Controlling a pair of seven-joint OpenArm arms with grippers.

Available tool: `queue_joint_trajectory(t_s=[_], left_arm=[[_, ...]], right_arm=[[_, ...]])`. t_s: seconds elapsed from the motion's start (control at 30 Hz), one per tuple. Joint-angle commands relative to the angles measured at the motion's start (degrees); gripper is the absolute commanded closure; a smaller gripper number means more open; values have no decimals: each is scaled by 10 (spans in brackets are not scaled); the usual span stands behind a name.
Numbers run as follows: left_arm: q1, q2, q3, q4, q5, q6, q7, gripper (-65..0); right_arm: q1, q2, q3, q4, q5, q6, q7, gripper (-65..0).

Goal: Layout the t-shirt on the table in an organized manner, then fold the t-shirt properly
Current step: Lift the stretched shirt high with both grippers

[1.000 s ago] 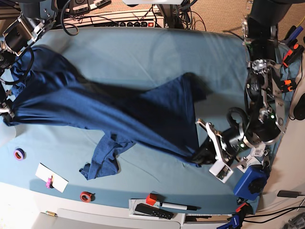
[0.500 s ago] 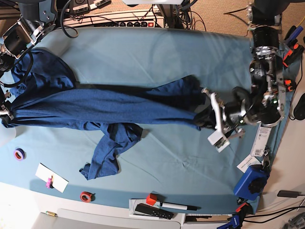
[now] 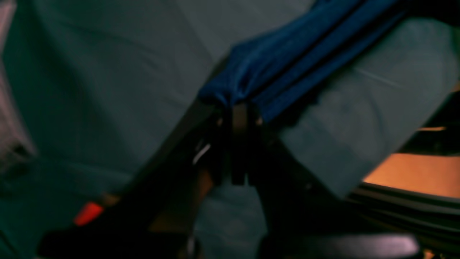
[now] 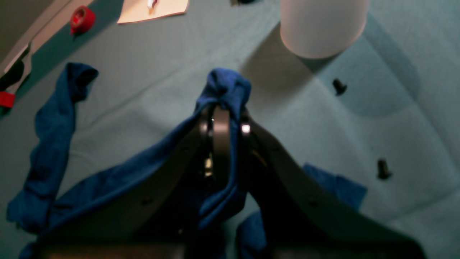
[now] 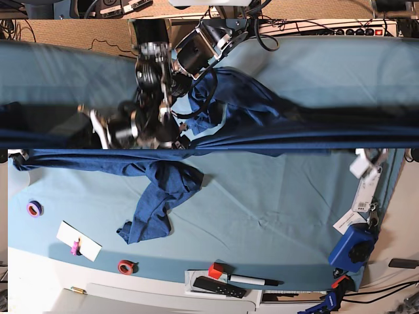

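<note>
Two pinches carry this step, so both need to be pulled evenly. The left gripper's fingers [image 3: 237, 108] are closed tight on a bunched edge of the large dark navy-blue heathered cotton t-shirt [image 5: 157, 196]. The right gripper's fingers [image 4: 221, 111] are likewise clamped on a gathered knob of the same cloth, which pokes out above the tips.

The step in hand looks like the spreading-out, not yet the folding. To do it well, the two grips should draw apart along the length of the wide tabletop covered in smooth light teal-blue cloth [image 5: 262, 216], at equal height. Then they should lower together so the fabric settles flat rather than as a rope. Pulling harder on one side would likely drag the whole garment toward that side. The loose part hanging toward the near edge will probably need a separate tug afterwards.

In the base view the t-shirt runs as a narrow, taut band from the left edge of the tabletop to the right. It is twisted, not opened out. A crumpled sleeve or flap droops from it left of centre, lying wrinkled on the cloth. The upper half of that view is scrambled, so the arms cannot be placed there. A small red tape roll [image 5: 124, 266] and a white card [image 5: 78, 241] lie near the front edge, well apart from the fabric.
</note>
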Motion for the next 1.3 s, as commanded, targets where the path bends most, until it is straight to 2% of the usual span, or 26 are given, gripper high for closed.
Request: queue_joint_trajectory(t_s=[0.0,0.1,0.2,0.4,0.47,0.63,0.77,1.0,1.07,1.17,1.27], left_arm=[[8,-11,-12,7,-23,0,-1,0],[55,-11,-15,7,-57,-20,11,0],[96,-7,-15,7,-85,-37,14,0],[154,17,-15,7,-127,-48,35,0],[168,25,-15,7,-150,-61,49,0],[194,27,-15,7,-198,-75,57,0],[204,27,-15,7,-207,-83,57,0],[203,27,-15,7,-212,-93,57,0],[198,27,-15,7,-211,-99,55,0],[164,27,-15,7,-212,-99,41,0],[115,27,-15,7,-212,-99,30,0]], right_arm=[[11,17,2,9,12,2,10,0],[4,17,2,9,47,9,-28,0],[-15,14,2,9,93,37,-61,0],[-73,-12,2,9,111,54,-69,0],[-90,-16,2,9,123,57,-72,0],[-112,-16,3,9,165,62,-115,0],[-114,-16,3,9,195,69,-153,0],[-114,-16,3,9,227,69,-162,0],[-114,-16,3,9,273,87,-174,0],[-111,-16,2,9,378,108,-206,0],[-91,-19,2,9,433,115,-228,0]])
